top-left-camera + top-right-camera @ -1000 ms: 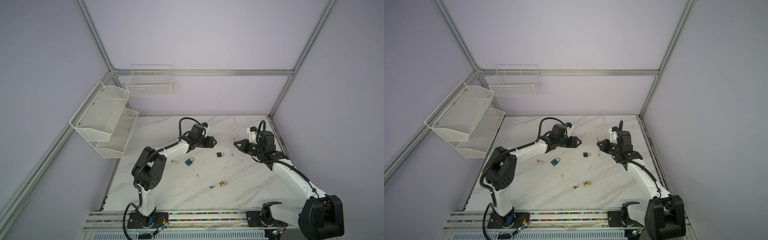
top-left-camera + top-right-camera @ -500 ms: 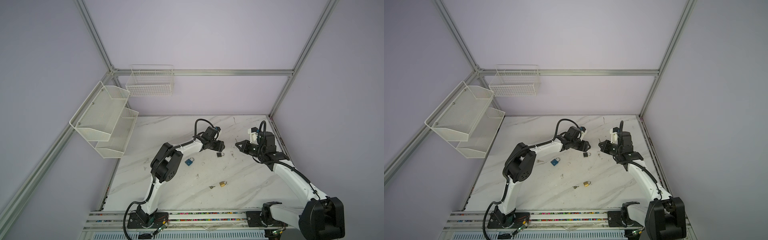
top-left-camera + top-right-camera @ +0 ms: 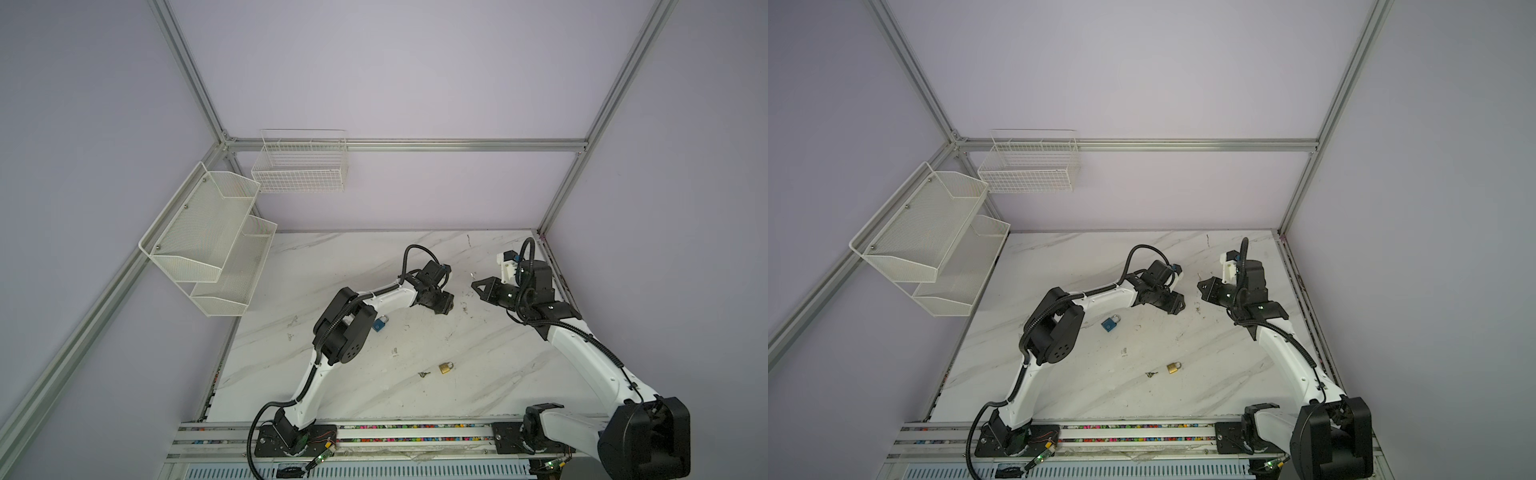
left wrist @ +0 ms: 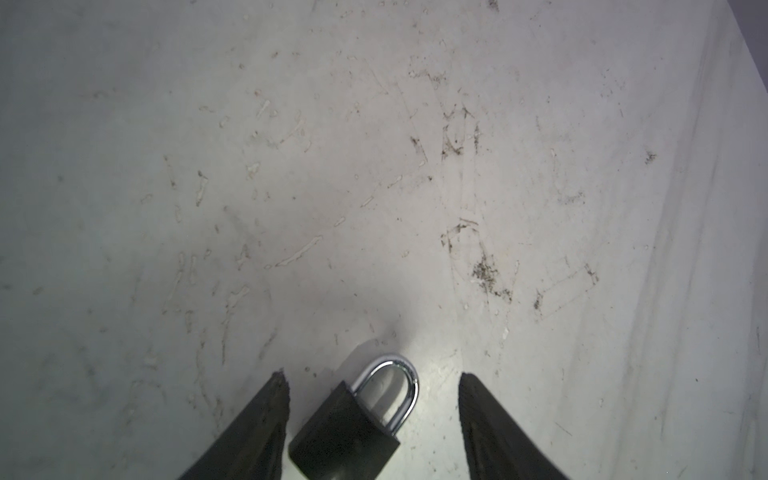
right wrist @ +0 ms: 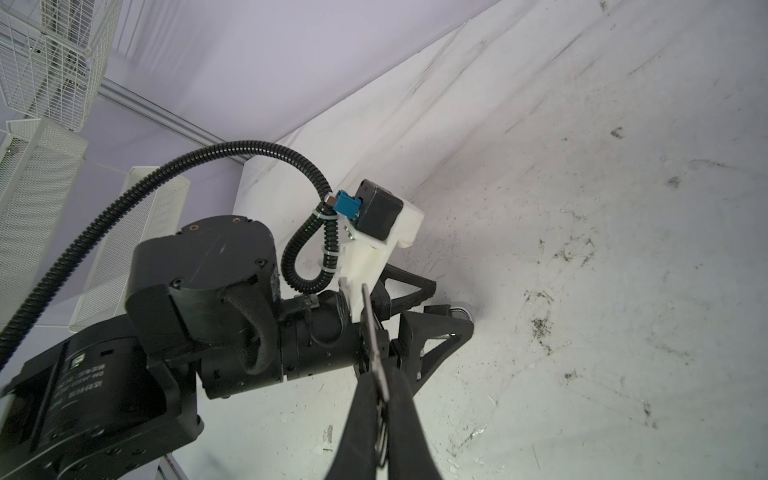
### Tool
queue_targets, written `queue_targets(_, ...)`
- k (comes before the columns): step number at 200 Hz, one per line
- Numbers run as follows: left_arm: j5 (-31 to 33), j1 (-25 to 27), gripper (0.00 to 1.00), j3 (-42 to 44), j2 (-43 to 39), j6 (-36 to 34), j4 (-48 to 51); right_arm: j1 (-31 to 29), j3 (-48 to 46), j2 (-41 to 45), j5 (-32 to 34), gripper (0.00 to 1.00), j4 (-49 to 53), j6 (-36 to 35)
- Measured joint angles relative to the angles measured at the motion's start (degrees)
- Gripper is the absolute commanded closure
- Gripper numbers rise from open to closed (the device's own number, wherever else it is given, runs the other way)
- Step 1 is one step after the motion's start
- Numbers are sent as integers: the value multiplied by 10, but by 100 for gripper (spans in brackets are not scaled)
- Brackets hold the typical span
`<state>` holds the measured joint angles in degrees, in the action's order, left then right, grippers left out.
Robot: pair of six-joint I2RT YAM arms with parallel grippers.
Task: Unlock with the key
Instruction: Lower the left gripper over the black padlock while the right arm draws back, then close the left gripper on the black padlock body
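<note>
The marble table (image 3: 353,266) carries everything, and both grippers work over its far half. A white mesh shelf (image 3: 208,241) and a wire basket (image 3: 299,166) hang on the walls, well apart from the left gripper (image 3: 442,305) on its outer side. This gripper is low over the table and its jaws stand partly open. In the left wrist view its two fingers (image 4: 257,424) are on both sides of the black padlock (image 4: 345,436), which lies flat on the table between them with its steel shackle pointing away from the wrist. The body is very close to one finger; if they touch, I cannot tell. The right gripper (image 3: 478,286) is near the left one, tip facing tip but apart, and it is above the table. Its jaws are closed on the key (image 5: 372,332), whose thin blade sticks out beyond the fingertips toward the left gripper. A blue padlock (image 3: 380,324) lies behind the left gripper, beside the elbow of that arm. A brass padlock (image 3: 445,367) lies well apart from both grippers, toward the arm bases, and a small bunch of keys (image 3: 423,374) lies just beside it.
</note>
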<state>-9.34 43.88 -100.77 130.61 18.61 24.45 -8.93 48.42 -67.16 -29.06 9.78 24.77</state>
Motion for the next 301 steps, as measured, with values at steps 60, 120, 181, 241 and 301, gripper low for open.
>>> queue_targets(60, 50, 23, 39, -2, 0, 7, 29, 1, 1, 1, 0, 100, 4, -1)
queue_targets(120, 127, 50, 47, -15, 0, 53, 72, 4, 9, 9, 0, 100, 14, 0)
queue_targets(181, 191, 69, 50, -59, 21, 81, 141, 10, 17, 12, -1, 100, 25, 0)
queue_targets(241, 226, 71, 53, -96, 46, 84, 151, 13, 18, 13, -3, 100, 27, 0)
queue_targets(301, 235, 72, 55, -104, 51, 83, 158, 15, 18, 13, -5, 100, 27, 0)
